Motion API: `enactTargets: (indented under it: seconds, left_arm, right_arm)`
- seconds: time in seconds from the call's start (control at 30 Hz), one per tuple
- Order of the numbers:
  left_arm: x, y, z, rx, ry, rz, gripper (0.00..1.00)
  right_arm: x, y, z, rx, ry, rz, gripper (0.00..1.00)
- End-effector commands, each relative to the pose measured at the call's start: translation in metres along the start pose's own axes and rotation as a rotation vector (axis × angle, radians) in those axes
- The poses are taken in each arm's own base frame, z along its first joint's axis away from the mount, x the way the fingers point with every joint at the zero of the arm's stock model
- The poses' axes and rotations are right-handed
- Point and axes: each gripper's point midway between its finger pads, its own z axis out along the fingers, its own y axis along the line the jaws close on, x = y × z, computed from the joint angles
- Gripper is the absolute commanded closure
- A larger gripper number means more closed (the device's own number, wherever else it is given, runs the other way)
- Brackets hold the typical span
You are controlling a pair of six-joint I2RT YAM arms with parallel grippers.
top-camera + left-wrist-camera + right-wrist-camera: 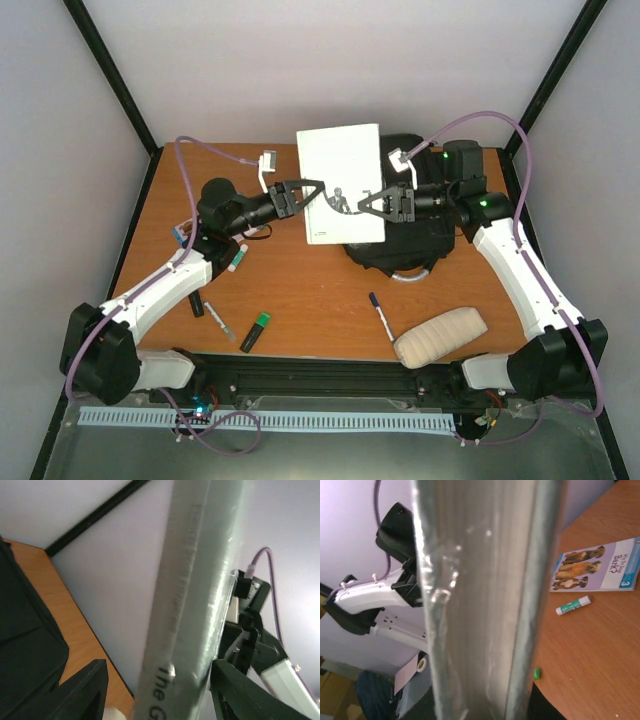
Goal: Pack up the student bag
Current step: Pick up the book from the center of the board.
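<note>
Only the right tool (pixel 366 204) pinches a white book (pixel 340 160) over the black student bag (pixel 398 258).

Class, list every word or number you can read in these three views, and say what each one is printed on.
"The G": on the spine of the white book, cut off at the picture's bottom edge.
"Bark?": on the dog booklet; the smaller words above it are too blurred to read.
"3": at the same booklet's corner.
The glue stick label is too blurred to read.
The white book's cover print in the top view is too small to read.
</note>
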Motion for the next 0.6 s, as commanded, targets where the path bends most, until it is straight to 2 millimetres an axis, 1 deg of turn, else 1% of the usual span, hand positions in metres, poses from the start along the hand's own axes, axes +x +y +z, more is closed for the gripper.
enactTargets:
  seconds: [0.0,0.1,0.13,0.23,0.3,0.37,0.47,0.5,0.57]
  left_arm:
    - [-0.019,-0.014,0.005,0.03,-0.049,0.088,0.35]
    - [-0.02,-0.006,0.012,0.01,-0.033,0.121,0.22]
    - [-0.02,-0.003,0.015,0.004,-0.022,0.125,0.2]
    - [-0.024,0.0,0.025,0.017,0.006,0.155,0.2]
    - [-0.023,0.0,0.032,0.037,0.038,0.158,0.26]
    - [-0.024,0.0,0.037,0.054,0.052,0.152,0.4]
    - [-0.025,0.0,0.038,0.075,0.045,0.139,0.56]
    - [-0.025,-0.001,0.037,0.078,0.041,0.14,0.6]
    - [-0.025,-0.002,0.035,0.08,0.039,0.141,0.63]
  right_arm:
    - [-0.01,0.007,-0.01,0.023,-0.046,-0.06,0.96]
    - [-0.004,-0.004,-0.008,0.049,-0.039,-0.049,0.97]
    - [-0.001,-0.006,-0.008,0.05,-0.033,-0.046,0.97]
    - [0.008,-0.012,-0.006,0.049,-0.013,-0.044,0.97]
    - [0.014,-0.015,-0.005,0.047,0.003,-0.044,0.97]
    - [0.017,-0.015,-0.005,0.053,0.01,-0.054,0.97]
    - [0.018,-0.016,-0.006,0.069,0.012,-0.067,0.97]
    - [0.016,-0.019,-0.01,0.081,0.003,-0.066,0.97]
    - [0.015,-0.022,-0.015,0.089,-0.008,-0.062,0.97]
